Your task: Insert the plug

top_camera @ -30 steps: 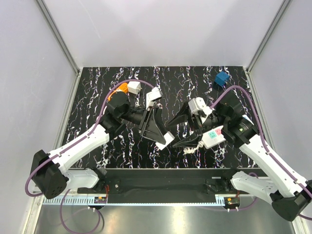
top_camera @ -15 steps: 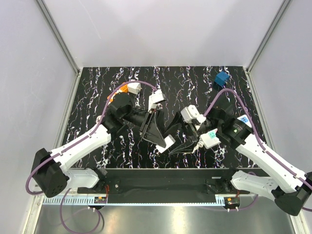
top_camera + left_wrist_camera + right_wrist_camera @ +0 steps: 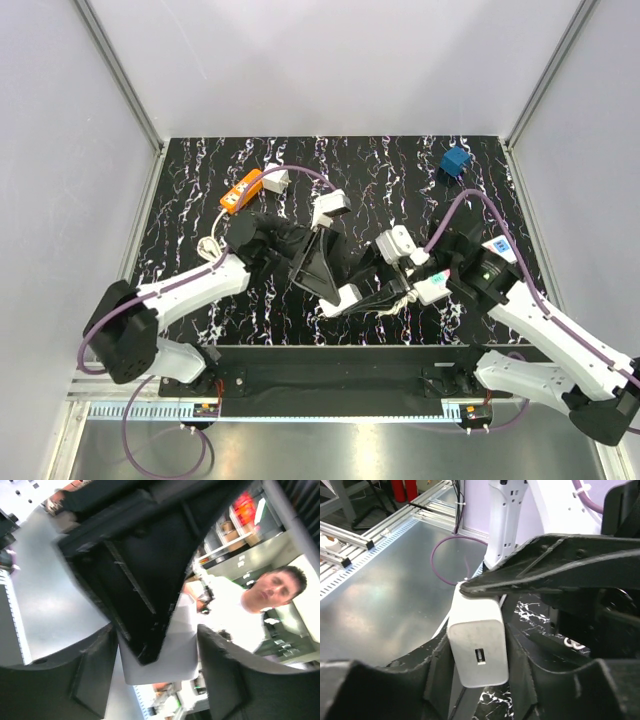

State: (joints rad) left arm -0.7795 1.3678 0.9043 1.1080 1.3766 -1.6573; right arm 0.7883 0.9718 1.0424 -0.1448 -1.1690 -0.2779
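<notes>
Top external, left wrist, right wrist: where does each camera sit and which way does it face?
Top external: above and behind left arm and right arm, facing down onto the table; both show.
Left wrist: tilted upward toward a person; left gripper around the white adapter.
Right wrist: facing the left arm; right gripper around that adapter.
Shared: both wrist views show the adapter.

black marbled table, pale lilac walls

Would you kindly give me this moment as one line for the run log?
right tool: gripping small white cube adapter | left tool: tip against it | solid-blue cube plastic plug: untouched, far-right corner
</notes>
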